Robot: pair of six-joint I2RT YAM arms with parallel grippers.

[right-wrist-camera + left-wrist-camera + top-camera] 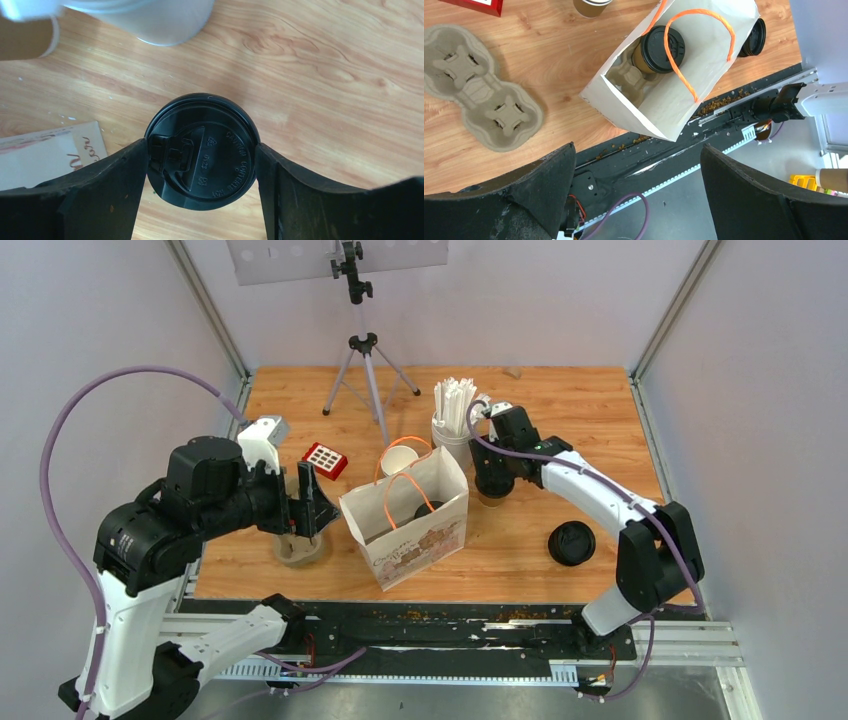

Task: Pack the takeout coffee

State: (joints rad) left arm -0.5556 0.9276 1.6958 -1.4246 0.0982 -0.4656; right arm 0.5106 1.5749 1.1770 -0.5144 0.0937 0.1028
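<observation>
Paper bag (664, 112) holds a pulp cup carrier (628, 78) with one lidded coffee cup (663, 49) seated. Left hand (636, 150) wide, empty; bag just beyond its fingertips. Right hand (201, 152) gripping second lidded cup (212, 167), which stands on desk (325, 90) between its fingers.

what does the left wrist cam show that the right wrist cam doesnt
Only the left wrist: the inside of the open paper bag, a lidded cup seated in a carrier there, a spare carrier beside the bag, and a lid pile beyond it. Only the right wrist: a second lidded cup from above, the right gripper closed against its lid, and a white cup. Both: the wooden table and part of the bag.
</observation>
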